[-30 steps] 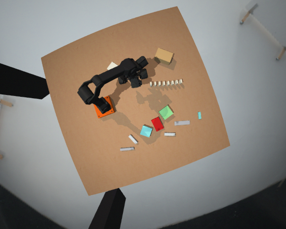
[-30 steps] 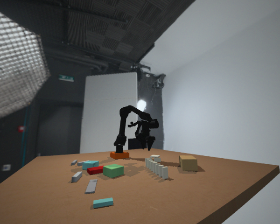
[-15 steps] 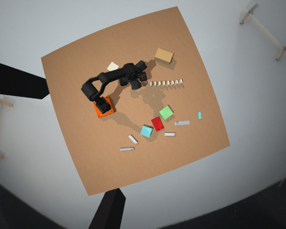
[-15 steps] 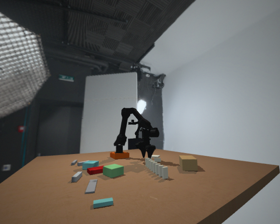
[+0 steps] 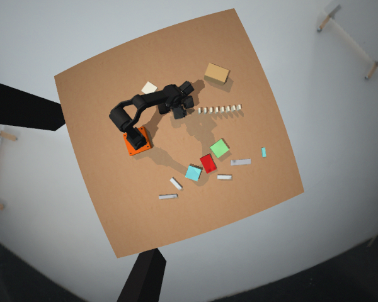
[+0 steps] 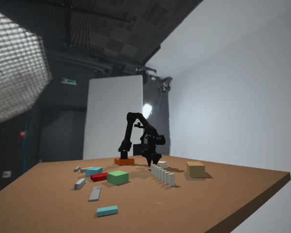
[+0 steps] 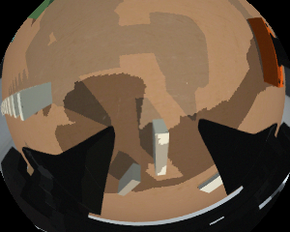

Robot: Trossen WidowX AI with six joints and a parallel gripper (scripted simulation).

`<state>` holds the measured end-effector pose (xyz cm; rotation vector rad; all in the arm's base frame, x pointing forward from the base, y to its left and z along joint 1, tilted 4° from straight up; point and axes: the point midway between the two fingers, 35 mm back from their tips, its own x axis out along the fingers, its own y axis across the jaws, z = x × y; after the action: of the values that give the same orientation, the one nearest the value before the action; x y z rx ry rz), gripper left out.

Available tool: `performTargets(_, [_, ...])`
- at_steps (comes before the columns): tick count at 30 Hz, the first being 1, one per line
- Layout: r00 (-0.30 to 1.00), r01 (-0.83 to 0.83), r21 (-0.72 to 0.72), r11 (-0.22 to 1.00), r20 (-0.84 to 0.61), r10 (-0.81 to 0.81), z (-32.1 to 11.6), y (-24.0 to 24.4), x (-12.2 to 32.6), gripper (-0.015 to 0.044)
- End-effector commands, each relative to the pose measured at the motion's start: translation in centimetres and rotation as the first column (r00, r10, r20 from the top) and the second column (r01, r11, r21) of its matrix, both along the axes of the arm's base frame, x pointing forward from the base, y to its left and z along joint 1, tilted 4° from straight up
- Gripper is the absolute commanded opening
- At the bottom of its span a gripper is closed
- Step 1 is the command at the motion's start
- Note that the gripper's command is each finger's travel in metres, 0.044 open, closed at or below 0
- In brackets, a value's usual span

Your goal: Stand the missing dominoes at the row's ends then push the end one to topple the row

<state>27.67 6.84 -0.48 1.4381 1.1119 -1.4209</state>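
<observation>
A row of several pale dominoes (image 5: 217,109) (image 6: 167,177) (image 7: 36,101) stands upright, evenly spaced, right of the arm in the top view. My gripper (image 6: 152,164) (image 7: 159,128) is open and low over the table, off the row's arm-side end. In the wrist view a loose pale domino (image 7: 160,150) lies lengthwise between the open fingers, touching neither. A second loose domino (image 7: 130,180) lies nearby, close to the left finger in that view. The arm hides both loose dominoes in the top view.
A cream block (image 5: 148,88) (image 7: 211,184) lies beside the arm. A tan box (image 5: 216,73) (image 6: 195,169) is beyond the row. Green (image 5: 219,148), red (image 5: 208,163) and light-blue blocks (image 5: 193,172) lie on the other side, with several grey-white bars and a small turquoise bar (image 5: 263,151).
</observation>
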Motion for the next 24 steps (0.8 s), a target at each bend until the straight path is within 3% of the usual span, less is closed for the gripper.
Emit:
performTargets(1, [1.0, 0.004, 0.003, 1.0, -0.002, -0.004, -0.1, 0.1, 0.0, 0.0309])
performTargets(12, [1.0, 0.004, 0.003, 1.0, -0.002, -0.004, -0.1, 0.1, 0.0, 0.003])
performTargets(20, [1.0, 0.004, 0.003, 1.0, -0.002, -0.004, 0.1, 0.0, 0.0, 0.003])
performTargets(24, [1.0, 0.004, 0.003, 1.0, -0.002, -0.004, 3.9, -0.2, 0.2, 0.003])
